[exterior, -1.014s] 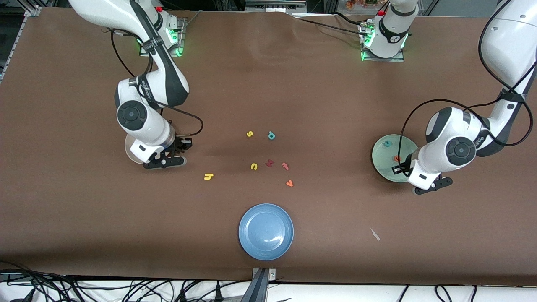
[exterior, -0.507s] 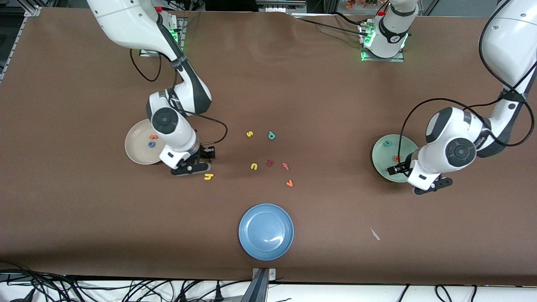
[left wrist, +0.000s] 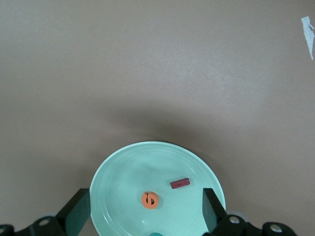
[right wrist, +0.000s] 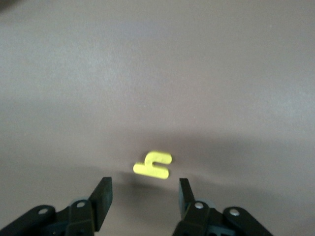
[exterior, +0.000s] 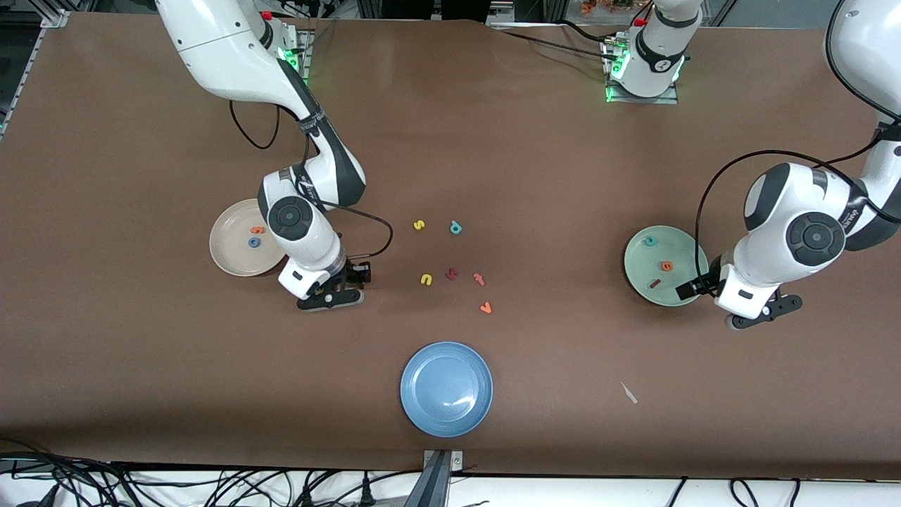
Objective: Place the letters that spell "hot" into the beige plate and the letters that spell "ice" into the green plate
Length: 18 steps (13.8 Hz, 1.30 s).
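lying just before open right hand [right wrist: 142,196] (fingers apart): yellow h [right wrist: 153,164]

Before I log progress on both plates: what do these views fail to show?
- Yellow h: in the front view, hidden under the right gripper.
- Teal c: in the left wrist view, cut off by the picture's edge.
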Tool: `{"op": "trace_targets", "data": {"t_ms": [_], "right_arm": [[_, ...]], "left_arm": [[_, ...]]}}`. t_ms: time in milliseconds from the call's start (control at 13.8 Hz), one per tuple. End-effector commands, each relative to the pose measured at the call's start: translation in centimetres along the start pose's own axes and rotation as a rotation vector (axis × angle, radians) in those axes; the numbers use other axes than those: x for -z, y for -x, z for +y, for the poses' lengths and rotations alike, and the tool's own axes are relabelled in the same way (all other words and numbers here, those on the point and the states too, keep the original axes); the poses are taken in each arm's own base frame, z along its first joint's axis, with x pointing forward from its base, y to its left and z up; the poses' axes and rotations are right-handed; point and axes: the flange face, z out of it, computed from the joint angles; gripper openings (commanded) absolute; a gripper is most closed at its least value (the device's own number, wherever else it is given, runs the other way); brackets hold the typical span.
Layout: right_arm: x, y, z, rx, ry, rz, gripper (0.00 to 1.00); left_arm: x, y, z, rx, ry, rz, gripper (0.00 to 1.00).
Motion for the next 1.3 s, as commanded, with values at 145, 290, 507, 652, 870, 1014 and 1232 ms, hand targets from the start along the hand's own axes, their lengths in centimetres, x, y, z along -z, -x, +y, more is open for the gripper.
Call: {"op": "trace_targets", "data": {"t_ms": [145, 290, 507, 652, 870, 1014, 1232], "right_arm": [[-2.5, -0.5, -0.3, 0.007, 0.011, 0.027, 0.62], [-2.6, -0.5, -0.3, 0.012, 0.018, 0.03, 0.61], [-3.1, -0.3, -0.2, 0.018, 0.022, 0.033, 0.52], [-3.0, -0.2, -0.2, 0.022, 0.023, 0.033, 0.4], [-3.1, -0.2, 0.0, 0.03, 0.026, 0.03, 0.14], [-2.2, -0.3, 0.7, 0.039, 0.037, 0.029, 0.12], [1.7, -0.5, 1.5, 0.054, 0.047, -0.021, 0.12]], "left_arm": [[2.6, -0.6, 0.1, -0.005, -0.026, 0.022, 1.0], [6.0, -0.6, 1.2, -0.017, -0.011, 0.045, 1.0], [12.1, -0.8, 1.2, -0.014, 0.021, -0.014, 1.0], [15.9, -1.0, -0.3, -0.105, 0.034, -0.065, 1.0], [16.4, -0.4, -0.9, -0.154, -0.001, -0.094, 1.0], [16.7, -0.1, -1.0, -0.155, -0.013, -0.098, 1.0], [16.6, 0.0, -2.6, -0.197, -0.031, -0.128, 1.0]]}}
